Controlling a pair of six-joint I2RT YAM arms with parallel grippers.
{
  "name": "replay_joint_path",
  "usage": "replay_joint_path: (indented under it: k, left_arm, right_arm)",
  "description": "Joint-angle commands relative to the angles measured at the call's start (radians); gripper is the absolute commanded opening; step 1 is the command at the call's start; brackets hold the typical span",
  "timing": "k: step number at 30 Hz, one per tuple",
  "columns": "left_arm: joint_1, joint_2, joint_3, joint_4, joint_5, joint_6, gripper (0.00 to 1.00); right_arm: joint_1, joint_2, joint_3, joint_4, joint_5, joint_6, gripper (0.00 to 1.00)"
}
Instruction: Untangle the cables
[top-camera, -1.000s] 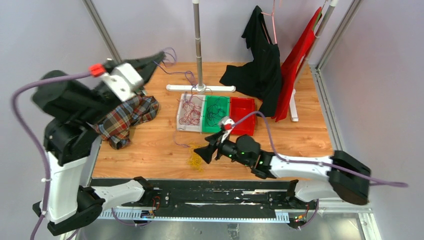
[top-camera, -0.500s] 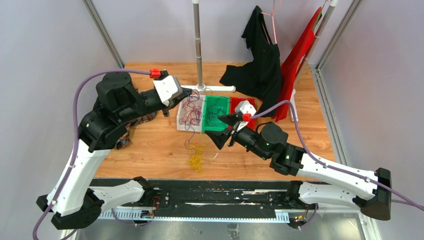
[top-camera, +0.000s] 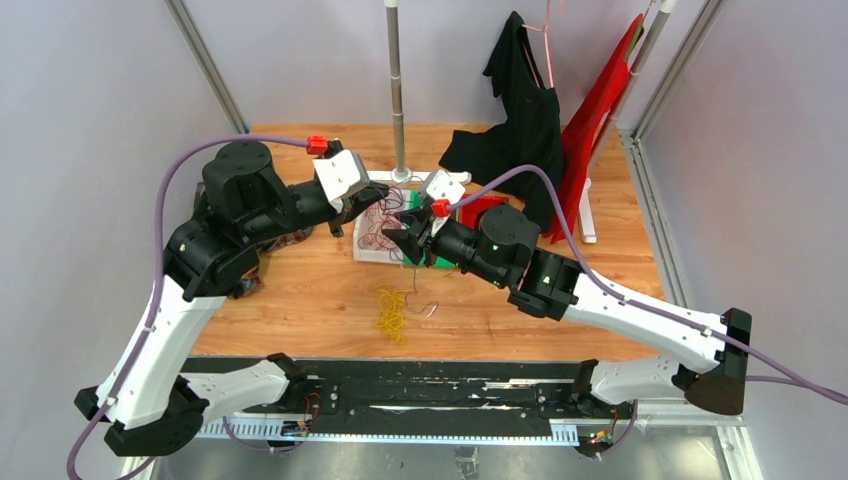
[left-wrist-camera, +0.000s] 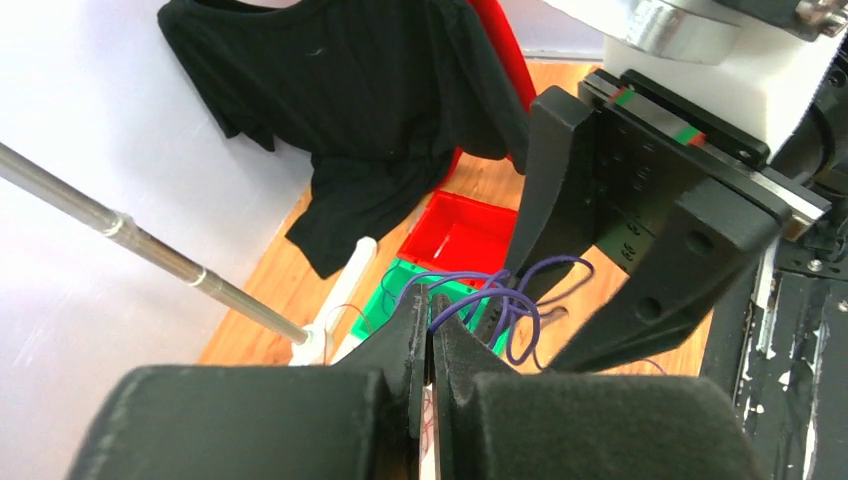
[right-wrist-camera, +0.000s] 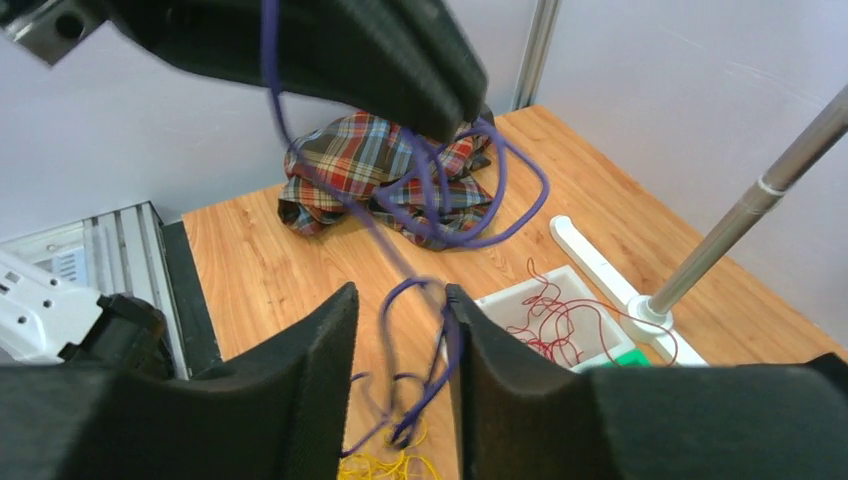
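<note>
My left gripper hangs above the trays, shut on a bunch of purple cables; its tips pinch the loops. Just below it, my right gripper faces it. In the right wrist view a purple strand hangs down between the parted fingers of the right gripper, brushing one pad, not pinched. A yellow cable bunch lies on the wood in front of the trays. Dark red cables lie in the white tray.
Green tray and red tray sit beside the white one. A plaid cloth lies at the left under the left arm. A metal stand pole rises behind the trays. Black shirt and red shirt hang at the back right.
My left arm came down to above the trays with the purple cables. My right gripper rose from beside the yellow bunch toward the left gripper, its jaws narrowing.
</note>
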Motion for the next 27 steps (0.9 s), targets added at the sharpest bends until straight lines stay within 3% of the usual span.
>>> replay_joint_path:
  k: [1, 3, 8, 12, 13, 16, 22, 27]
  left_arm:
    - [-0.005, -0.006, -0.014, -0.015, 0.026, -0.03, 0.04]
    - [-0.005, -0.009, -0.022, -0.017, 0.029, -0.039, 0.04]
    - [-0.005, -0.01, -0.044, -0.025, 0.04, -0.059, 0.07]
    - [-0.006, 0.014, -0.036, -0.042, 0.065, -0.067, 0.19]
    - [-0.005, 0.022, -0.033, -0.043, 0.066, -0.078, 0.34]
    - [-0.005, 0.053, -0.019, -0.087, 0.068, -0.075, 0.98]
    - [-0.005, 0.127, 0.01, -0.324, -0.038, -0.042, 0.98]
    - [-0.003, 0.131, -0.045, -0.391, -0.124, 0.004, 0.98]
  right_arm:
    - [-0.032, 0.02, 0.077, -0.073, 0.009, -0.074, 0.24]
    - [-0.047, 0.014, 0.081, -0.081, 0.004, -0.077, 0.03]
    - [-0.108, -0.017, 0.056, -0.098, 0.021, -0.046, 0.01]
    - [-0.185, -0.047, 0.016, -0.088, 0.025, 0.013, 0.01]
    - [-0.208, -0.057, 0.002, -0.08, 0.028, 0.026, 0.01]
    - [-0.292, -0.078, -0.034, -0.076, 0.075, 0.043, 0.01]
    - [-0.419, -0.094, -0.099, -0.09, 0.18, 0.016, 0.01]
    - [-0.512, -0.072, -0.145, -0.05, 0.226, 0.037, 0.01]
